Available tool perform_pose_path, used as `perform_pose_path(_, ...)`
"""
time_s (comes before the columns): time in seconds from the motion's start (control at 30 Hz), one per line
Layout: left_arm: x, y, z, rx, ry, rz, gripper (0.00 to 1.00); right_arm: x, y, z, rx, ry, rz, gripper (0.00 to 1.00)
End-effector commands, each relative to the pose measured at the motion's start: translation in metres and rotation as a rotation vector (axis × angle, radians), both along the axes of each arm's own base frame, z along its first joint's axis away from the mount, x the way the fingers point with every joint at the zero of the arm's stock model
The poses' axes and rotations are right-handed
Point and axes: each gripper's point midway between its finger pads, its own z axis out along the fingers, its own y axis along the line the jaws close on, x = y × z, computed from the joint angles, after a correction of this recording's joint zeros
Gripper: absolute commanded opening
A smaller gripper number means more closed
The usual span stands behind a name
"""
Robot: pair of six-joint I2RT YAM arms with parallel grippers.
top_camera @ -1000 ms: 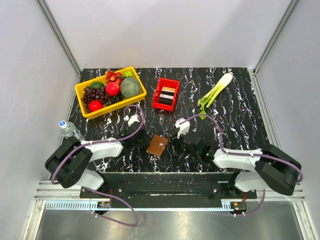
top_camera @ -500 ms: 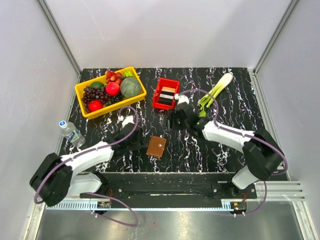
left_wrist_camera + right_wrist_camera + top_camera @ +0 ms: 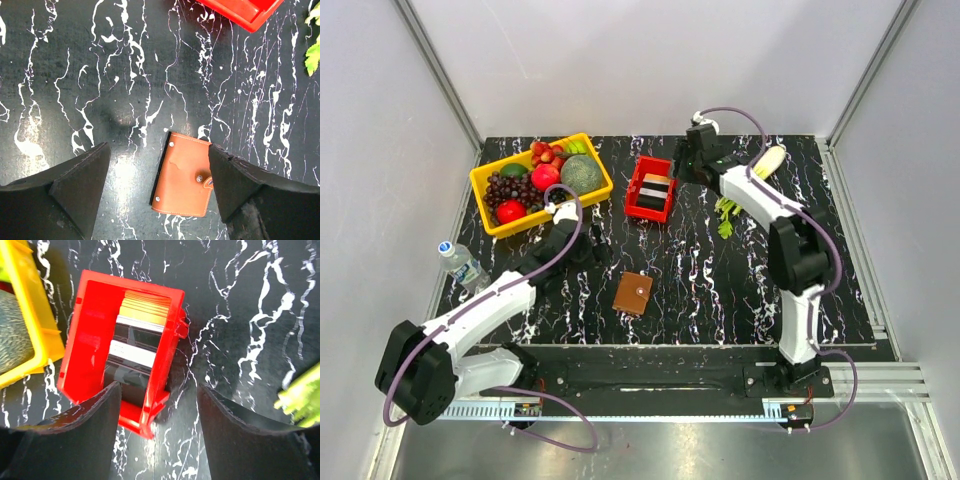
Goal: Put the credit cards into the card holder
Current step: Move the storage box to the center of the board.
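Note:
The card holder [image 3: 633,293], a closed brown leather wallet with a snap strap, lies flat near the table's front middle. In the left wrist view the card holder [image 3: 185,180] shows between my left gripper's [image 3: 157,170] open fingers, closer to the right one and untouched. From above, the left gripper [image 3: 585,245] hangs to its upper left. The credit cards [image 3: 135,340], tan, black and white-striped, stand packed in a red bin [image 3: 85,340]. My right gripper [image 3: 160,405] is open and empty by the bin's far right corner. From above, the right gripper [image 3: 682,165] is beside the bin [image 3: 634,190].
A yellow basket [image 3: 487,180] of fruit sits at the back left, its edge [image 3: 30,315] close to the red bin. A leek [image 3: 750,185] lies at the back right. A water bottle [image 3: 460,262] lies by the left edge.
The left gripper has opened and drawn back to the upper left of the card holder. The right arm has swung from beside the card holder to the red bin, opening wider.

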Motion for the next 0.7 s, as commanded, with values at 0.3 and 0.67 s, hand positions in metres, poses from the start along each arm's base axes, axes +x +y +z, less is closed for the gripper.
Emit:
perform_pose_path(0.3,-0.009,-0.004,0.005,-0.065,-0.017,-0.029,0.89,0.042,0.003,-0.071,-0.102,0.138,-0.063,0.46)
perform_pose_path(0.67,-0.005,-0.012,0.001,-0.068,-0.001,-0.057,0.93,-0.018,-0.023,-0.069,-0.02,0.144,-0.161,0.11)
